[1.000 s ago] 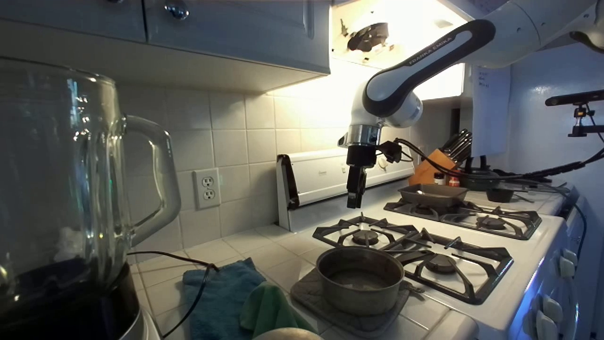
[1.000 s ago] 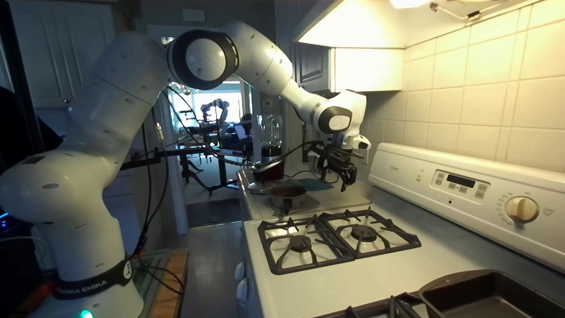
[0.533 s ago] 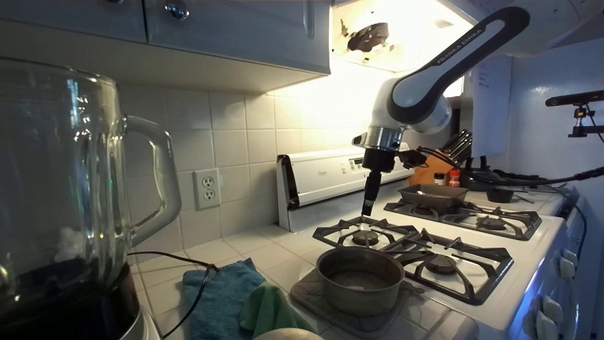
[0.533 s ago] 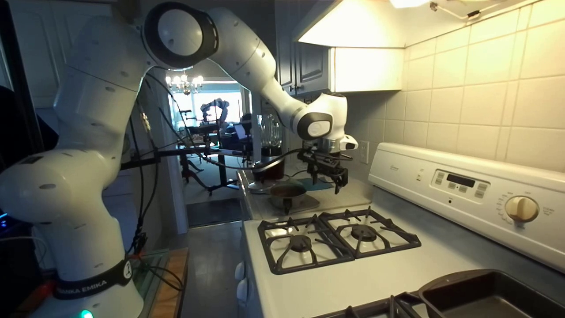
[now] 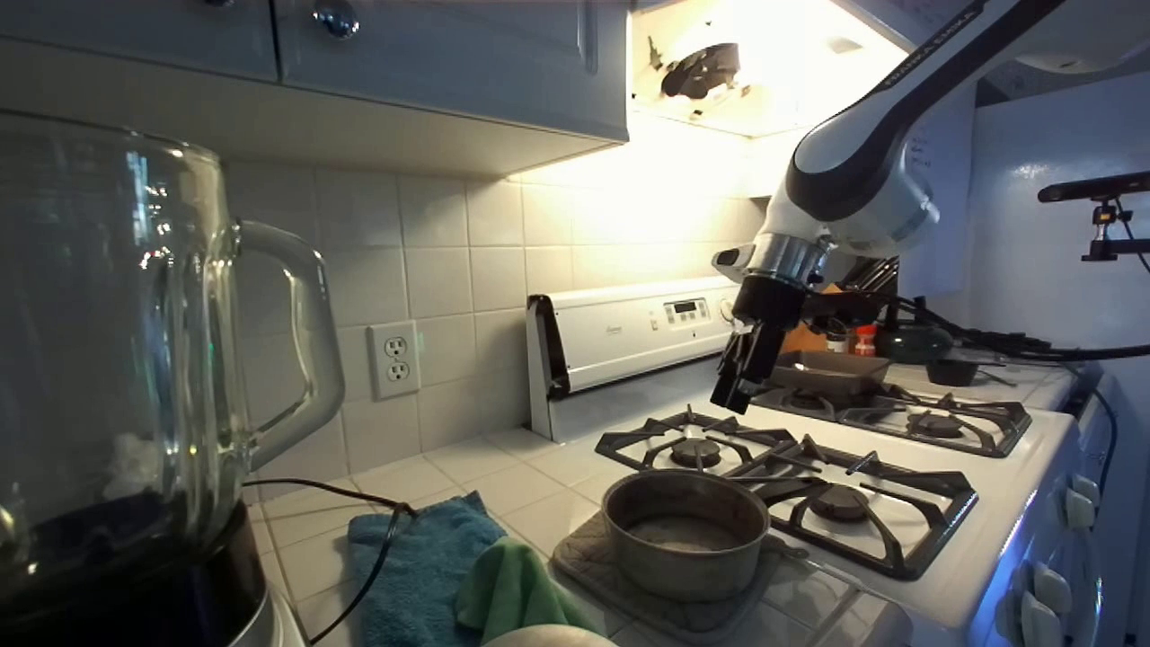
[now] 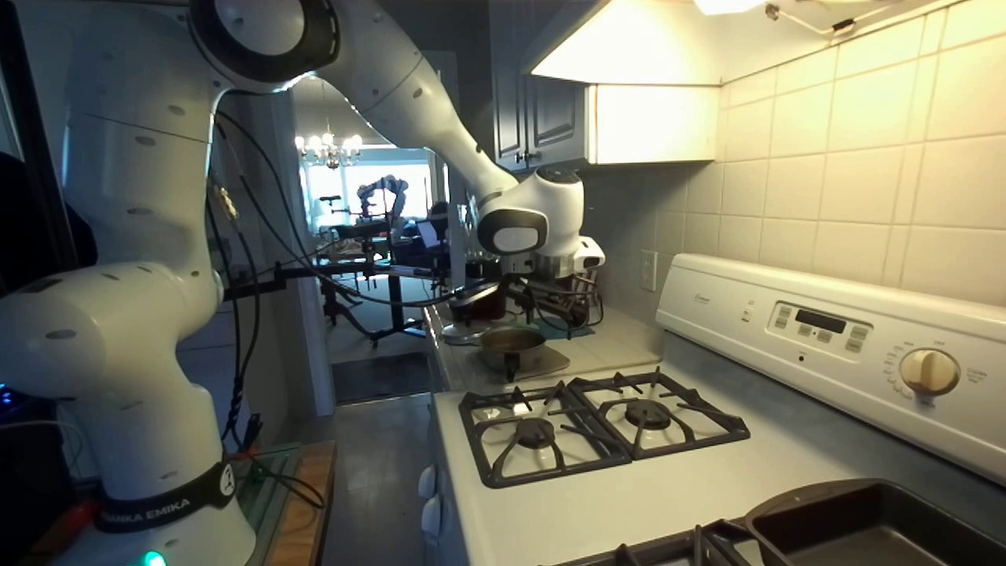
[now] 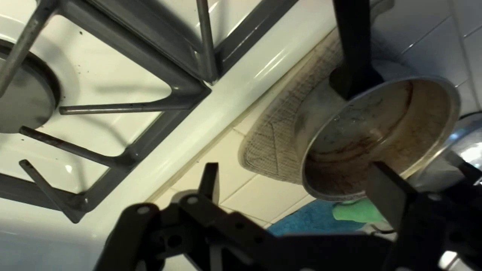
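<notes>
Black two-fingered claw (image 7: 294, 165): hanging in mid-air, fingers standing wide apart, holding nothing.
Round grey metal saucepan (image 5: 687, 575): sitting upright on a quilted beige-grey potholder (image 7: 269, 150), on the white-tiled worktop (image 5: 476, 463) beside the white gas stove (image 6: 589, 515).
Blue terry towel (image 5: 440, 557) and green cloth (image 5: 517, 589): lying near the saucepan.
Grasp: none is showing yet; the saucepan is standing untouched, and nothing is looking finished.
</notes>
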